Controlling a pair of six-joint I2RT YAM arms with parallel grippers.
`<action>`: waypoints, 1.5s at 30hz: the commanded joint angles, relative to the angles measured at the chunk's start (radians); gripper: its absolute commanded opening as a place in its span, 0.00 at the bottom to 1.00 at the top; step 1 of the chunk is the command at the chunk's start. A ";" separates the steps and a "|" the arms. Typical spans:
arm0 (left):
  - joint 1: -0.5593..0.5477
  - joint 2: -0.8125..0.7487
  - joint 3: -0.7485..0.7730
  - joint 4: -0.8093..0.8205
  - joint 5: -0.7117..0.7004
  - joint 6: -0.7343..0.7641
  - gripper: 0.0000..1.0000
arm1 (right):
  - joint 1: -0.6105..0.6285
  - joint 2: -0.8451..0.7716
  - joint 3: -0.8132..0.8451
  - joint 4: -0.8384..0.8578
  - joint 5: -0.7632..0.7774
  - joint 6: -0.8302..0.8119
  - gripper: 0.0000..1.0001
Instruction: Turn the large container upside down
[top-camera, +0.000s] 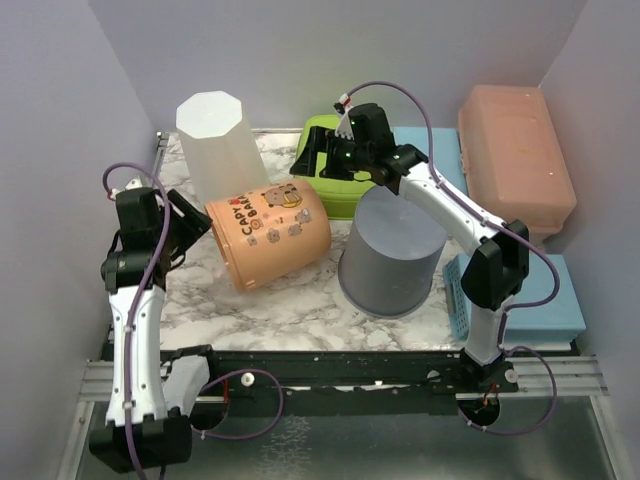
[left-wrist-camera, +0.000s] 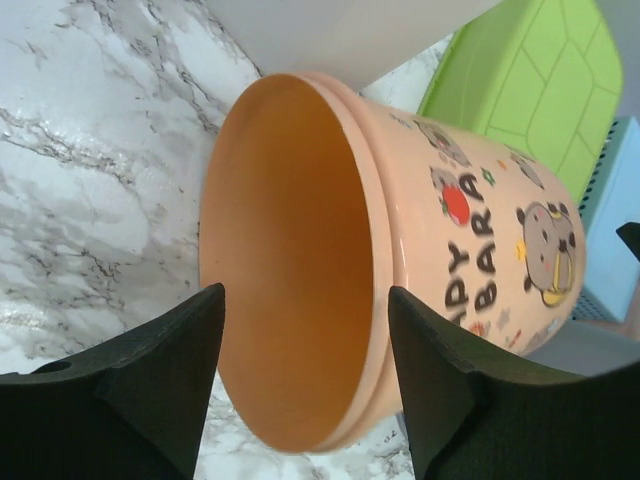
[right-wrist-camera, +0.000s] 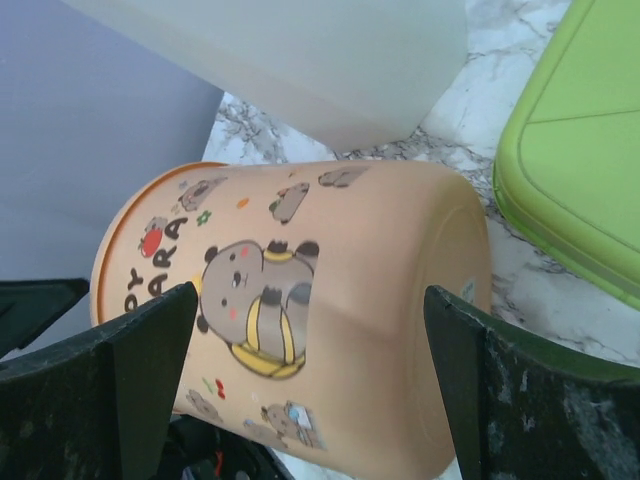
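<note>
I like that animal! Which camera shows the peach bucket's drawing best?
The right wrist view: the cartoon capybara on the peach bucket fills the middle, close up. The left wrist view looks into the bucket's open mouth, with the drawings squeezed along its side. The top view shows the whole bucket lying on its side, drawings tiny.

- The container (top-camera: 268, 237) was peach-orange outside and deeper orange inside, printed with grey-brown cartoon capybaras, black lettering and small red and green motifs.
- The table (top-camera: 290, 300) under it was white marble with grey veins.
- Behind it, the bin (top-camera: 215, 140) was plain translucent white.
- To its right, the bucket (top-camera: 392, 255) was plain dark grey.
- Behind the grey bucket was a lime-green box (top-camera: 335, 180), and farther right were a salmon-pink box (top-camera: 515, 160) and a light-blue basket (top-camera: 562, 295).
</note>
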 joint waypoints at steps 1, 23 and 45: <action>-0.005 0.084 0.037 0.105 0.071 0.056 0.65 | -0.004 0.088 0.070 -0.036 -0.141 0.008 0.99; -0.034 0.059 -0.057 0.002 0.198 0.070 0.48 | -0.003 0.076 0.009 -0.038 -0.233 0.016 0.98; -0.034 -0.093 -0.220 0.093 0.182 -0.081 0.22 | 0.094 -0.027 0.112 0.015 -0.387 0.069 0.91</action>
